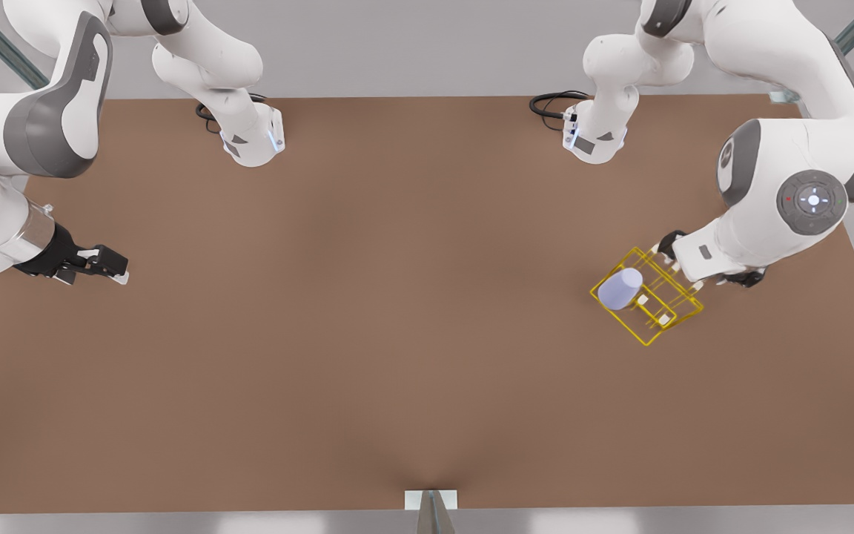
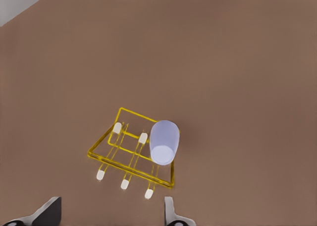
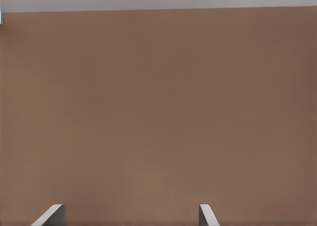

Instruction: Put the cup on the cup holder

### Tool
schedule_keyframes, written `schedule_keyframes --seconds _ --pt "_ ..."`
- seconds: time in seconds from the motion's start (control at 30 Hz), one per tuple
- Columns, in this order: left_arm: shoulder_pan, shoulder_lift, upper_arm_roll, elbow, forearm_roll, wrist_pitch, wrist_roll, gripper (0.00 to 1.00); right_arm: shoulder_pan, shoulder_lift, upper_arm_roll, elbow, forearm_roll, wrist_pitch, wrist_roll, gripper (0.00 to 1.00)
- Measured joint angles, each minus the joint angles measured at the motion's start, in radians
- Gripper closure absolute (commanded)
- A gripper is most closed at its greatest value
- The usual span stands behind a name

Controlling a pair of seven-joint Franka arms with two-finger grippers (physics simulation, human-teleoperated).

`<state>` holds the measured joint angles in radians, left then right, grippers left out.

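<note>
One cup [image 1: 620, 288] sits upside down over a corner peg of the holder [image 1: 648, 340], on the front view's right side of the table [image 1: 368, 319]. From the left wrist view it leans a little rather than standing straight, so the placing looks done or very nearly so.

The main risk, judged from this, is a knock. The left claw [image 2: 111, 213] hangs just above and beside the holder, fingers spread wide and gripping nothing. If that arm pulls away low or sideways, a finger could catch a wire or the cup and tip it off the peg. The holder is thin and light-looking, so a nudge might slide the whole rack. A straight lift away would be the safer exit.

The cup lies ahead of the left claw's open fingers, at the holder's far corner from them, apart from both fingertips with the pegs in between.

The right claw [image 1: 104, 263] waits well apart at the front view's left, above bare table, fingers also open and empty.
</note>
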<state>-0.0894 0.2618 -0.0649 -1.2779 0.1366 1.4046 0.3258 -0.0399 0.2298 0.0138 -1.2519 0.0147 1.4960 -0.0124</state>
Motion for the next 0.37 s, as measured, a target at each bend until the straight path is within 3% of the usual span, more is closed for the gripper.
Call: schedule_keyframes --seconds 0.37 --pt "0.049 -0.029 -0.041 -0.04 -0.035 0.196 -0.293 0.0 0.0 0.0 0.0 0.0 0.0 0.0 0.0 0.0"
